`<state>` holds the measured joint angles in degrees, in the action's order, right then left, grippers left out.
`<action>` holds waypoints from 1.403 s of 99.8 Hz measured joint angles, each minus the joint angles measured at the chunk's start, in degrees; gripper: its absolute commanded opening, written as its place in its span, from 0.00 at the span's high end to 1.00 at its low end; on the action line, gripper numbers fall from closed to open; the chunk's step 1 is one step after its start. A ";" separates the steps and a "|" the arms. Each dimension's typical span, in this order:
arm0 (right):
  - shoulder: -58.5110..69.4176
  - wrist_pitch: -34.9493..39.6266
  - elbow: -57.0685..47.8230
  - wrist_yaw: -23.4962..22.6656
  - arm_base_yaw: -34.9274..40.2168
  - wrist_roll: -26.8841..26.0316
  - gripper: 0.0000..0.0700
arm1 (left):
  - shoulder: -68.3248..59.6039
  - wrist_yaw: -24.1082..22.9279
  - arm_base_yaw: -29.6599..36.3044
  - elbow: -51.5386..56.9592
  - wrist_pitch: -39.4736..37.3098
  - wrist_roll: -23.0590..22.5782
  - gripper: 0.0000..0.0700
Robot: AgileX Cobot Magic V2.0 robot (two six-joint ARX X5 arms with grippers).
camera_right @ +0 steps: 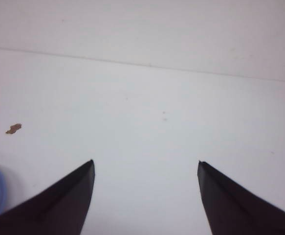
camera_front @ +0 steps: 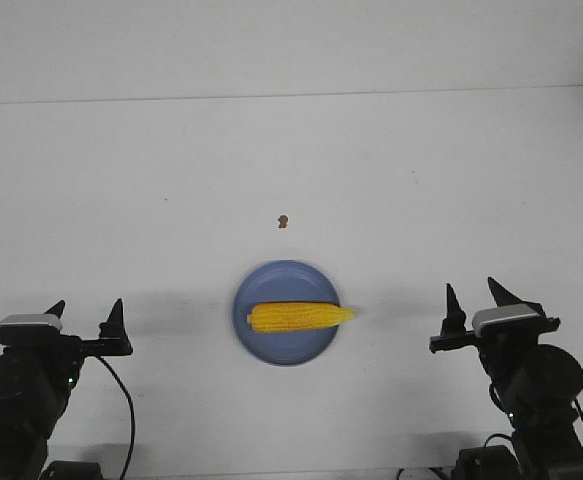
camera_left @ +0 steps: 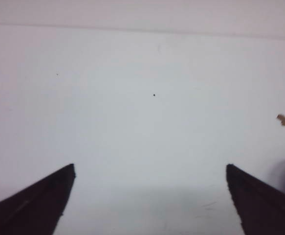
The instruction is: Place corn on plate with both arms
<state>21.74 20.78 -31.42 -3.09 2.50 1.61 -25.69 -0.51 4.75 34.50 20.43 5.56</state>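
- A white table (camera_front: 291, 170) fills nearly the whole front view.
- Its far edge runs straight across at 12 o'clock, meeting a pale wall (camera_front: 291, 45).
- The table's right edge shows at 2 o'clock.
- Light is soft and even; faint shadows lie on the tabletop at 6 o'clock.
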 measured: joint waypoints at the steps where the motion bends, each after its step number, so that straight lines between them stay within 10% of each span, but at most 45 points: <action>1: -0.48 0.09 0.00 0.24 0.00 -0.07 0.37 | 0.42 -0.02 0.00 -0.09 0.00 0.07 0.04; 38: -5.46 5.09 -0.02 0.68 0.00 -0.74 0.37 | 3.89 -0.63 0.02 -0.24 0.98 1.27 0.10; 52: -5.49 3.78 -0.02 0.07 0.04 -1.01 0.46 | 3.91 -0.63 0.02 -0.24 1.03 1.27 0.36; 75: -5.49 3.58 -0.02 0.11 0.04 -1.03 1.00 | 3.91 -0.63 0.02 -0.24 1.27 1.27 1.00; 140: -5.49 3.54 -0.02 0.13 0.04 -1.03 1.00 | 3.91 -0.63 0.02 -0.24 1.01 1.36 0.98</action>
<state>16.25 24.32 -31.44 -2.96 2.55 0.58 -21.78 -1.15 4.78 34.26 21.43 6.92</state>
